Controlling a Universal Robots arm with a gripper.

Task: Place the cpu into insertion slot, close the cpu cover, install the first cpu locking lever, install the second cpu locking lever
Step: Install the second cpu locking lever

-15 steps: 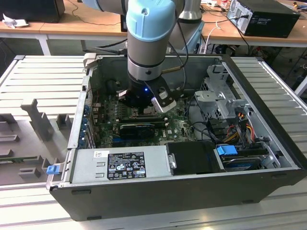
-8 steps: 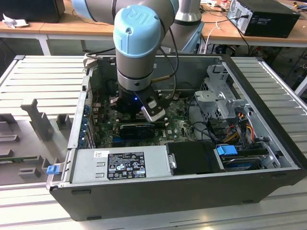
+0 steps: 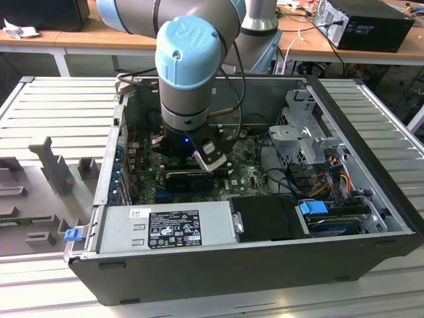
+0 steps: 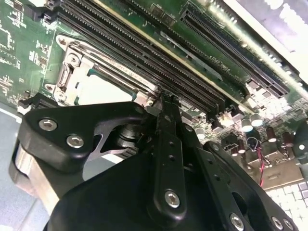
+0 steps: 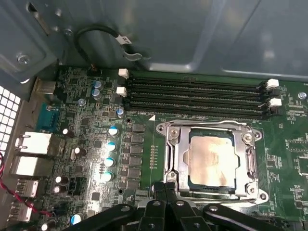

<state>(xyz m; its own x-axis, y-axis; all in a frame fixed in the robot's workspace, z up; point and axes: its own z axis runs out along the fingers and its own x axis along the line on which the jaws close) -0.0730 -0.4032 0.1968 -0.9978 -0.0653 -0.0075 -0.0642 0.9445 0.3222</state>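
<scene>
black gripper (image 5: 166, 185): fingers (image 5: 160, 192) pressed together, nothing between them, tips at the near rim of the insertion slot (image 5: 210, 163). cpu (image 5: 211, 160): pale metal top, seated flat in the slot. cpu cover (image 5: 175, 159): silver frame lying down around the chip. memory slots (image 5: 195, 98): four long black rows just beyond the socket. computer case (image 3: 371, 119): open, arm reaching inside in the exterior view.

My arm (image 3: 189, 73) reaches down, wrist tilted; gripper (image 5: 165, 188) hangs low w/ fingers (image 4: 166, 144) pressed together, nothing betw. them.
</scene>
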